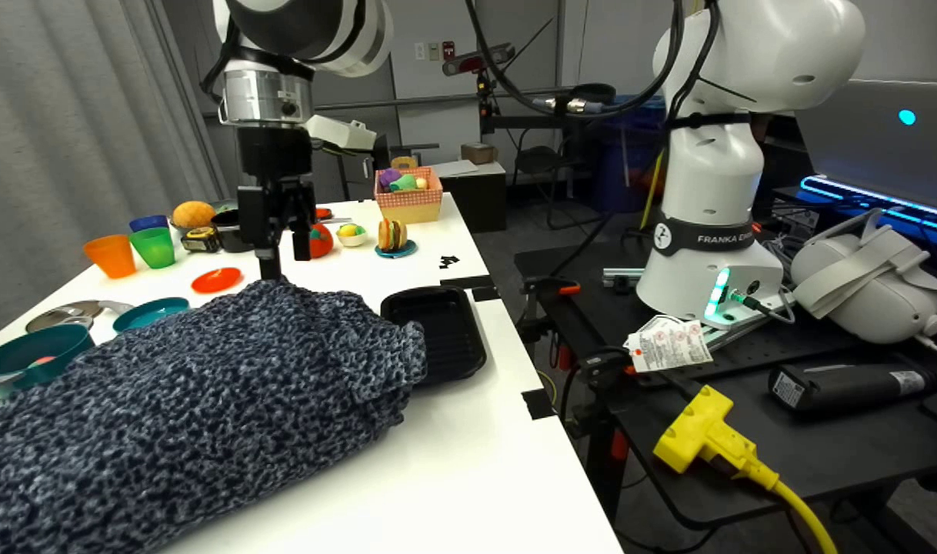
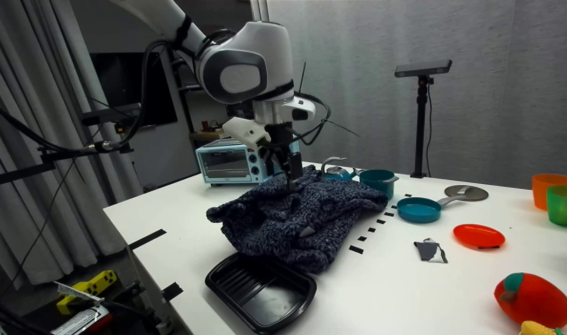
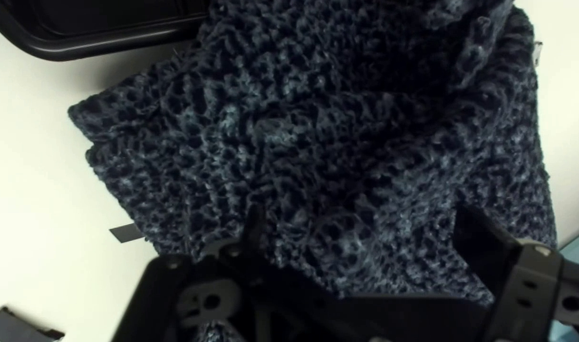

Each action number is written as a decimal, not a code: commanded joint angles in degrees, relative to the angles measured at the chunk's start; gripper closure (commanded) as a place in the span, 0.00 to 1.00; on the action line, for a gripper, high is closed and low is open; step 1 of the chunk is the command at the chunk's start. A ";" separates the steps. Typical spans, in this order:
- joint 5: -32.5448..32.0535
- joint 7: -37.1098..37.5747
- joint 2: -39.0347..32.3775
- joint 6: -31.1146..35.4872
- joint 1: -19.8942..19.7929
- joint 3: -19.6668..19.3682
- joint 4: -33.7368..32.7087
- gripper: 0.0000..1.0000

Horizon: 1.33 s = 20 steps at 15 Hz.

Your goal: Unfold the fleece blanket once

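I have the fleece blanket [image 2: 302, 218] heaped in thick folds on the white table [image 2: 185, 223], its dark navy speckled with pale grey. In the wrist view my gripper [image 3: 361, 225] hangs over it with its fingers [image 3: 484, 247] well apart, a stretch of the blanket showing between them; whether they touch it I cannot tell.

With the blanket as the centre of the dial in an exterior view, I see the black ribbed tray [image 2: 283, 302] at 7 o'clock, the blanket's edge overlapping its rim. A light-blue toaster oven [image 2: 227, 165] stands at 10, a teal kettle [image 2: 338, 173] at 1, and a teal pot [image 2: 377, 182] at 2, near the blanket. Out along 3 o'clock I get a teal frying pan [image 2: 417, 211], then a red plate [image 2: 476, 235], and farther off a green cup [image 2: 565, 207] and an orange cup [image 2: 543, 191]. A toy tomato [image 2: 537, 302] sits at 4, well apart from the blanket. In an exterior view with the same centre, a toy hamburger [image 1: 392, 235] sits on a small blue plate [image 1: 409, 248] between 1 and 2.
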<state>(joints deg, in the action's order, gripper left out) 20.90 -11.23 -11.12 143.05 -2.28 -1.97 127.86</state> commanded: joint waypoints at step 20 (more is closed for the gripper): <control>1.84 -8.27 -7.98 -0.34 -5.39 6.51 -6.83 0.77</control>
<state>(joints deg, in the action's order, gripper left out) 25.35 -20.45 -21.85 142.82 -8.53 4.41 120.04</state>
